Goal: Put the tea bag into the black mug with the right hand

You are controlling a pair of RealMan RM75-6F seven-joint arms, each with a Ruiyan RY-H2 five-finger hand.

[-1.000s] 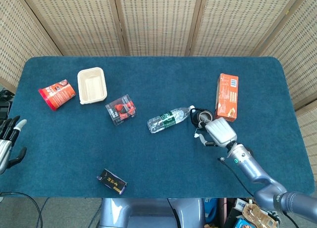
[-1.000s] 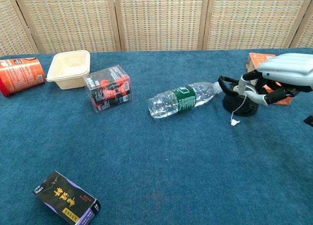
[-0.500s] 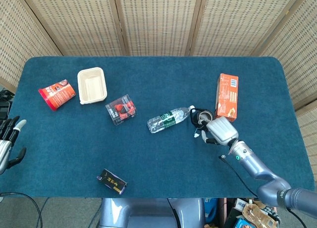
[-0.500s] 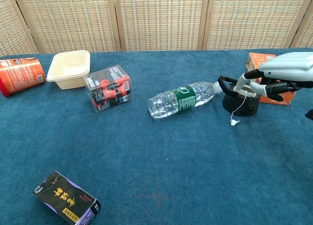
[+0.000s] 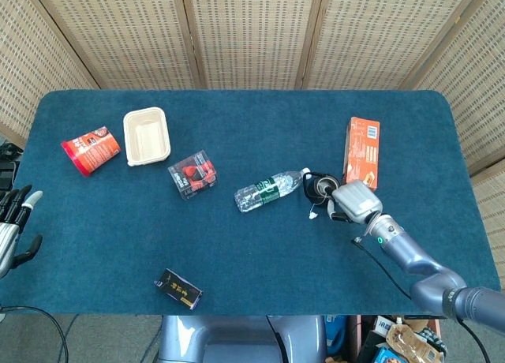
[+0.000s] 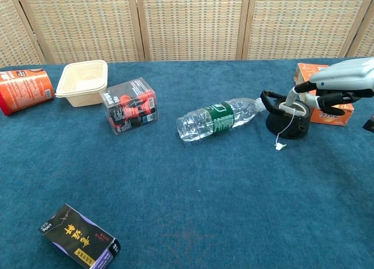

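The blue felt-like table cover [image 6: 193, 204] fills most of both views. At right of centre stands the squat black mug [image 6: 284, 120], its loop handle turned toward the cap of a clear crinkled plastic bottle [image 6: 215, 119] with a green label, lying on its side. The tea bag [image 6: 297, 109] rests as a pale patch at the mug's rim, and its thin white string runs down the outside wall to a small paper tag [image 6: 280, 145] on the cloth. The silver right hand [image 6: 336, 88] is at the mug, nearly closed, a white fingertip inside the rim at the tea bag; half a second ago its fingertips were already there, and it has since moved only slightly. An orange carton [image 5: 361, 153] lies flat behind it. At the left edge of the head view, the left hand [image 5: 14, 225] sits with fingers spread, unchanged.
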